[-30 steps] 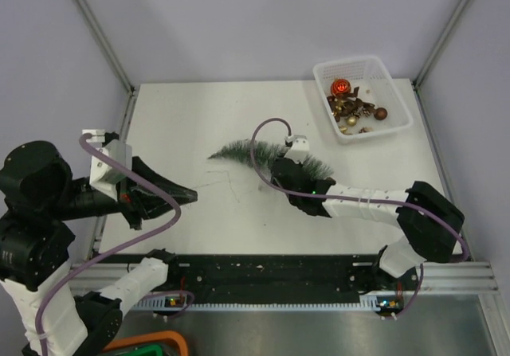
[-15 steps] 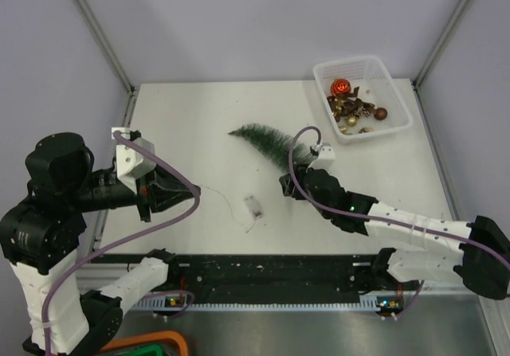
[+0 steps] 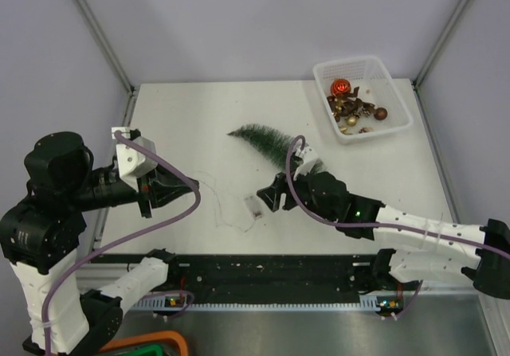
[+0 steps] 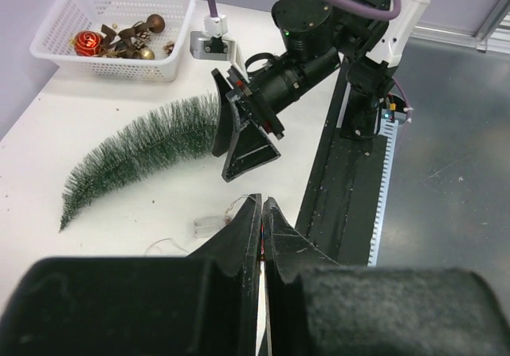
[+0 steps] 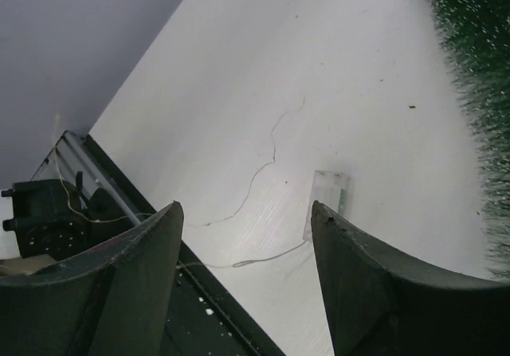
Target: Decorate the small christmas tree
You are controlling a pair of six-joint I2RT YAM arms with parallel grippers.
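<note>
The small christmas tree (image 3: 269, 142) lies on its side mid-table, tip pointing left; it also shows as the tree (image 4: 143, 152) and the tree (image 5: 478, 45). A thin wire (image 5: 264, 165) runs across the table to a small clear box (image 3: 255, 205), the same box (image 4: 208, 225) and box (image 5: 328, 201). My left gripper (image 3: 191, 185) is shut on the wire's end, which is pinched between the left gripper (image 4: 262, 201) fingertips. Well above the table by the box, my right gripper (image 3: 267, 197) stands open. Nothing lies between the right gripper (image 5: 243, 206) fingers.
A white basket (image 3: 396, 95) with red, gold and brown baubles stands at the back right, also visible as the basket (image 4: 174, 23). The black rail (image 3: 271, 275) runs along the near table edge. Grey walls enclose the table.
My right gripper let go of the tree's base, opened and moved left toward the clear box. The tree turned slightly. My left arm barely moved, trailing the wire.
</note>
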